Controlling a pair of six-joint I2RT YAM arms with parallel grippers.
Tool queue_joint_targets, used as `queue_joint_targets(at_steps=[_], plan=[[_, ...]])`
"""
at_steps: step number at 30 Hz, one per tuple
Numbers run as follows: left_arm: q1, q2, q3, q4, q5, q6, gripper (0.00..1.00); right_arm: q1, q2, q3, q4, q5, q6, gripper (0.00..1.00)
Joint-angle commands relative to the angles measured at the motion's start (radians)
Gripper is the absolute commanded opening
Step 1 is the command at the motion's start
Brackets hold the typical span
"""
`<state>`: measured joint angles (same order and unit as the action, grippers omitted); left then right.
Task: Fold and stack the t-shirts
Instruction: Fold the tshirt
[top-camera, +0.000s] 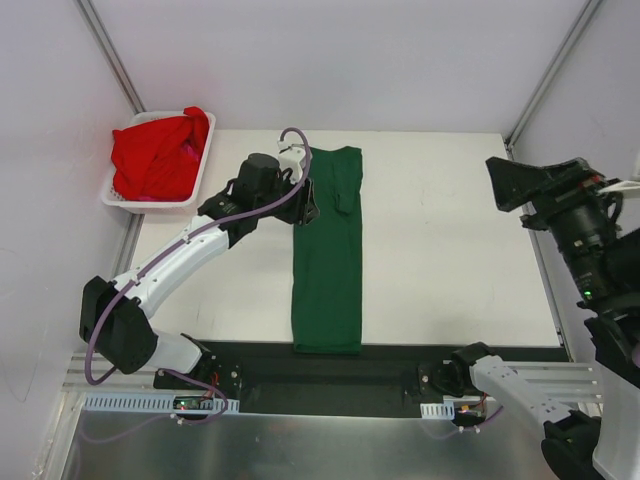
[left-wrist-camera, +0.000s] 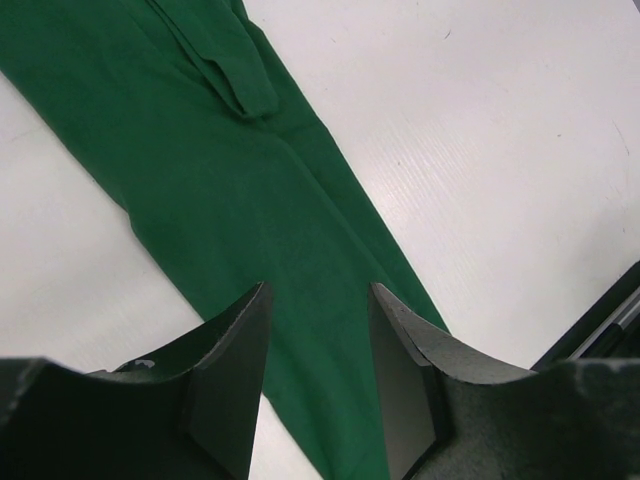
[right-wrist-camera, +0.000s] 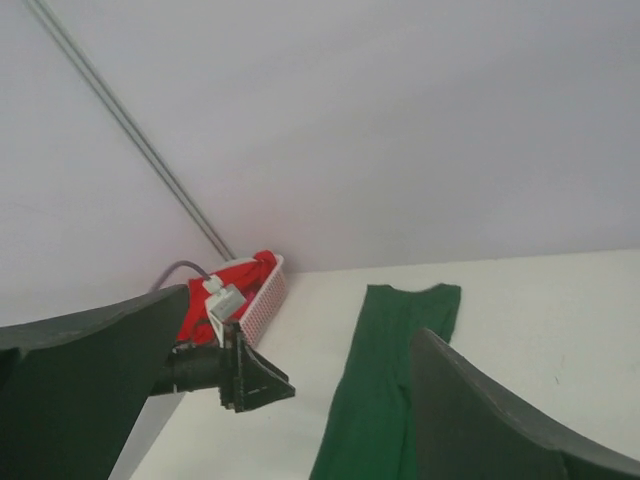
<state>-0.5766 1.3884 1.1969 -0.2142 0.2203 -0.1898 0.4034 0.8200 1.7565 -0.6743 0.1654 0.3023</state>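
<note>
**Green t-shirt lies in a long strip, both hands empty**

The green t-shirt (top-camera: 327, 255) lies on the white counter (top-camera: 450, 260), folded into a narrow strip that runs from the near edge to the far edge, roughly at the middle. The left hand (top-camera: 307, 206) is over the strip's far left part, fingers partly apart with nothing between them. The right hand (top-camera: 505, 185) is raised at the right, well apart from the shirt, fingers spread wide and holding nothing. Red t-shirts (top-camera: 160, 155) are heaped in a white basket (top-camera: 148, 203) at the far left.
</note>
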Motion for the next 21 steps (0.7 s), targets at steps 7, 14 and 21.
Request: queue_joint_targets(at_steps=[7, 14, 21], plan=[[-0.02, 0.044, -0.019, 0.026, 0.022, 0.05, 0.43, -0.002, 0.034, -0.186, -0.048, 0.108, -0.048, 0.97], [-0.127, 0.107, -0.065, -0.068, 0.063, 0.047, 0.29, -0.003, 0.031, -0.225, -0.061, 0.12, -0.049, 0.96], [-0.207, 0.142, -0.194, -0.05, 0.007, -0.016, 0.0, -0.005, 0.03, -0.29, -0.074, 0.132, -0.068, 0.96]])
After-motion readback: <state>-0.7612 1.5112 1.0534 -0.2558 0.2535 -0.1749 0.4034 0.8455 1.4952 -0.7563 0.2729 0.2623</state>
